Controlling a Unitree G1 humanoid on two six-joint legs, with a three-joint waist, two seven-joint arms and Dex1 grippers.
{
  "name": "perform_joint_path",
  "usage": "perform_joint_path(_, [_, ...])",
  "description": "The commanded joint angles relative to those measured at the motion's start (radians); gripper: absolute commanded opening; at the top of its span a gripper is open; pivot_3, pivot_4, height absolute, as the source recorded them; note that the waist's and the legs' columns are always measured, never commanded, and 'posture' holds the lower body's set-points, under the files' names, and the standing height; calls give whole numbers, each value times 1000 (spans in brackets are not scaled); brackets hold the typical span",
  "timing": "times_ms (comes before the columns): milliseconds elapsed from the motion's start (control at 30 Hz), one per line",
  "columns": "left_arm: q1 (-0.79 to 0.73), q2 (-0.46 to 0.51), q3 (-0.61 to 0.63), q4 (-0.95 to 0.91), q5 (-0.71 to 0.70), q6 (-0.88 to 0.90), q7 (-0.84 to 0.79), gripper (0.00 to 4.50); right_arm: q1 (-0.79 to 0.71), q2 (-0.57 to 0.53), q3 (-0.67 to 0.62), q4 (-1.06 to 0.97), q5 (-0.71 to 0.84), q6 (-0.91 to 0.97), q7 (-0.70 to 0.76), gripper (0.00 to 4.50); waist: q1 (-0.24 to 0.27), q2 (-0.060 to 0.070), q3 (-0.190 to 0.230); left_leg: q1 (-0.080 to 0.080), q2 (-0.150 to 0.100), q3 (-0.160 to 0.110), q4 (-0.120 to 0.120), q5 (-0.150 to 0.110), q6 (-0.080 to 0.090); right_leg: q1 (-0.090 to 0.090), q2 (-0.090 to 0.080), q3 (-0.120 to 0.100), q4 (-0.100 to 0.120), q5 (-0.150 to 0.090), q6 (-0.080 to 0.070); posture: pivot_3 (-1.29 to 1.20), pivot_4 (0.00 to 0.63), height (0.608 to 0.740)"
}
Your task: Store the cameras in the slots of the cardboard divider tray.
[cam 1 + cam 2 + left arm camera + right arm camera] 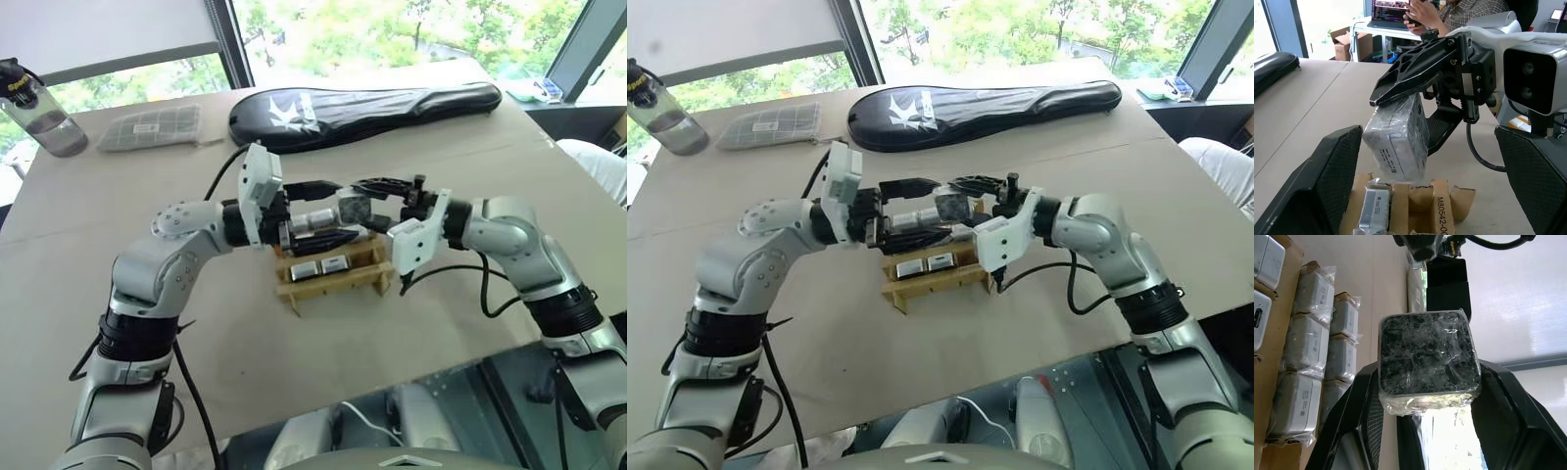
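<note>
cameras (1300, 357): several slotted in cardboard divider tray (333, 284) | right tool (1400, 105) holds wrapped camera (1398, 144) mid-frame, unslotted | left tool (1430, 166) wide, empty

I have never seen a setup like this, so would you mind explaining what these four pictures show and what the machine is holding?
This is a humanoid robot with two arms, each ending in a two-fingered black end effector. Two pictures come from its head, looking down over a brown table; the other two from cameras on its wrists.

The right end effector is shut on a plastic-wrapped camera, held above the cardboard divider tray, where other cameras already sit. The left end effector is open, facing it.

Farther back lie a black racket bag, a grey gridded case and a water bottle.
</note>
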State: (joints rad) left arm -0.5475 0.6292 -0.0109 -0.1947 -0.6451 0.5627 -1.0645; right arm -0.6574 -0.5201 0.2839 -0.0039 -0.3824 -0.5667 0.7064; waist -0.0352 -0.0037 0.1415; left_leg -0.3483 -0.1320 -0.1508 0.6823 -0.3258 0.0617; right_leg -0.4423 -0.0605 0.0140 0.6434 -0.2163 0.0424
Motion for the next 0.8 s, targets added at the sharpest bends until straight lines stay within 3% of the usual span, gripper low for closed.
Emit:
perform_joint_path(33, [-34,-1,2,12,2,-5,-15,4500,-25,-6,-12,-48,-21,-49,-52,1938,0,0,0,0,0,0,0,0,0,0,0,0,0,0,0,0,150,740])
perform_joint_path(367, [-49,-15,11,30,-20,21,-26,4500,-9,-35,-6,-57,-36,-74,-66,1938,-2,0,0,0,0,0,0,0,0,0,0,-1,0,0,0,0,150,740])
perform_joint_path(467, [-49,-21,13,29,-23,32,-23,3688,-10,-39,-5,-57,-37,-77,-68,1938,-1,0,0,0,0,0,0,0,0,0,0,0,0,0,0,0,150,740])
perform_joint_path(533, [-46,-27,12,29,-28,42,-23,2648,-12,-41,-3,-59,-37,-80,-68,1938,-1,0,0,0,0,0,0,0,0,0,0,0,0,0,0,0,150,740])
perform_joint_path(700, [-44,-39,5,26,-19,42,-22,721,-9,-53,2,-58,-39,-89,-67,1938,-1,0,0,0,0,0,0,0,0,0,0,0,0,0,0,0,150,740])
perform_joint_path(800, [-46,-43,5,30,-15,39,-23,736,-7,-60,3,-59,-40,-93,-67,1938,-1,0,0,0,0,0,0,0,0,0,0,0,0,0,0,0,150,740])
